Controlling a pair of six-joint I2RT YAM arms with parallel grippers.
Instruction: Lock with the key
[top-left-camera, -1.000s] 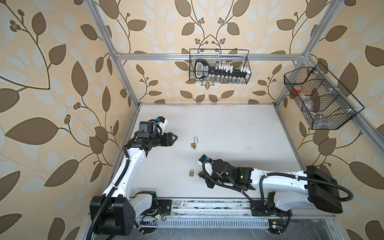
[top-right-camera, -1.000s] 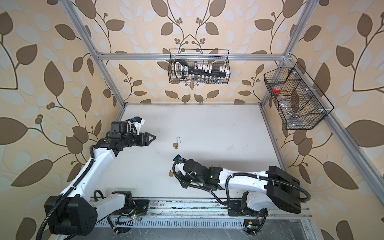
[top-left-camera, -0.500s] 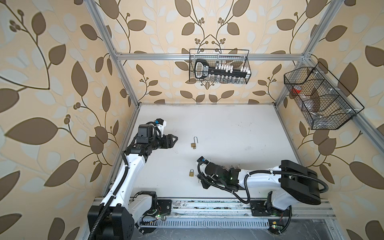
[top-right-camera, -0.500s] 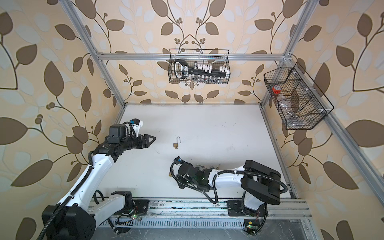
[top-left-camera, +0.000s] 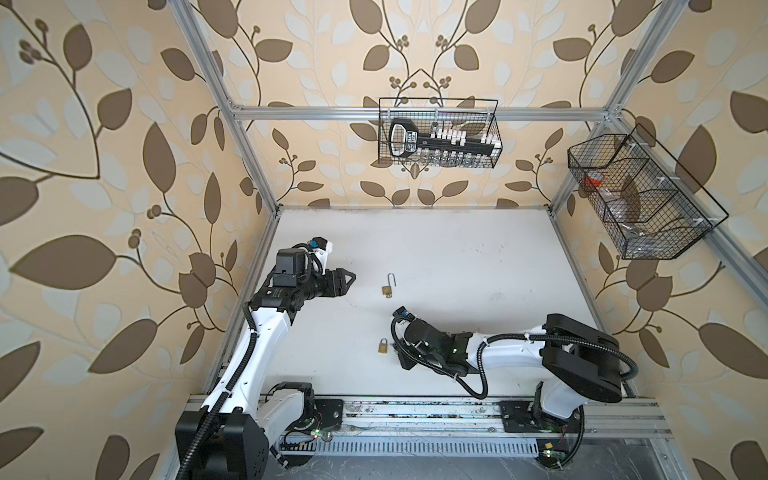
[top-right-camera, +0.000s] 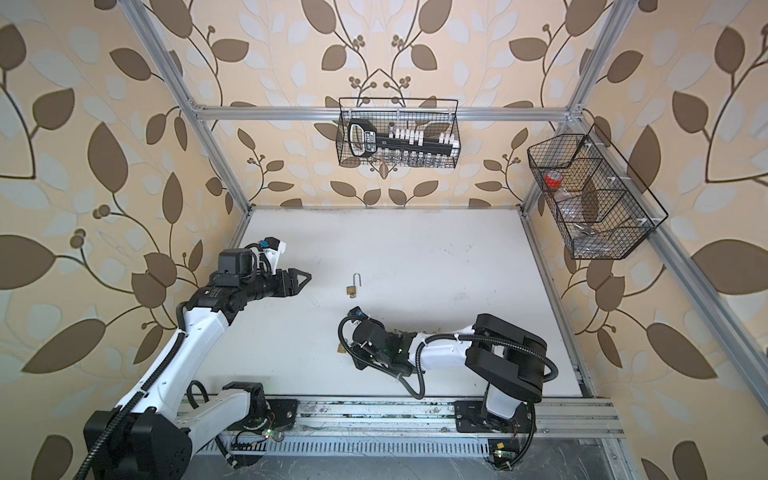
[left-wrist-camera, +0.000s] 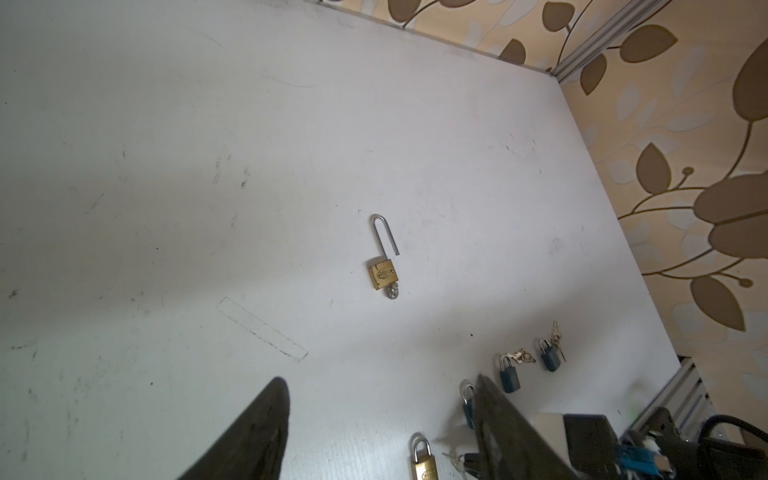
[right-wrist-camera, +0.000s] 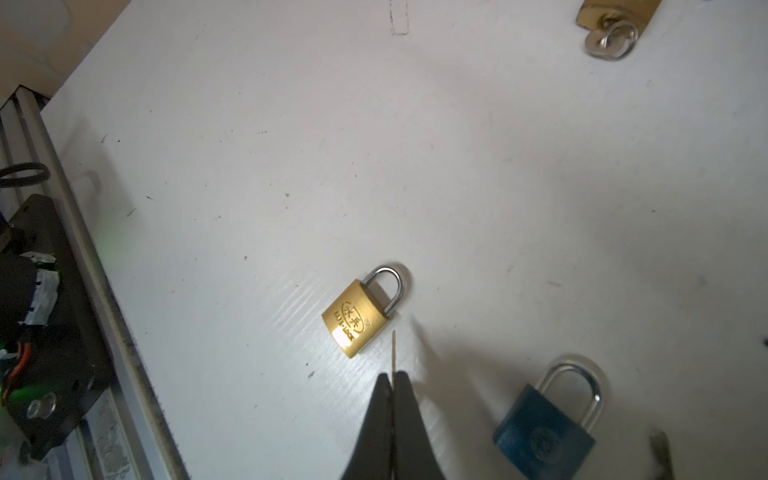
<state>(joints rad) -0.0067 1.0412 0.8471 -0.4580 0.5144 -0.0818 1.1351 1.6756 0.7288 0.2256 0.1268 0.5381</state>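
Note:
A small brass padlock (top-left-camera: 382, 346) (right-wrist-camera: 353, 318) lies with its shackle shut near the table's front. My right gripper (right-wrist-camera: 392, 375) is shut on a thin key (right-wrist-camera: 393, 349), seen edge-on, whose tip sits just beside the padlock's body; in both top views the gripper (top-left-camera: 402, 360) (top-right-camera: 358, 360) lies low, right of the padlock. A second brass padlock (top-left-camera: 387, 286) (left-wrist-camera: 384, 272) with a long open shackle has a key (left-wrist-camera: 392, 291) in its base. My left gripper (top-left-camera: 348, 277) (left-wrist-camera: 380, 380) hovers open and holds nothing, left of that padlock.
Three blue padlocks (left-wrist-camera: 509, 374) (left-wrist-camera: 549, 357) (right-wrist-camera: 544, 432) with loose keys lie near the right arm. Wire baskets hang on the back wall (top-left-camera: 438, 133) and right wall (top-left-camera: 640, 195). The aluminium rail (top-left-camera: 415, 415) runs along the table's front edge.
The right arm's elbow has folded up and back, and its gripper has slid slightly left toward the small brass padlock. The left gripper stayed just as open and has held roughly still.

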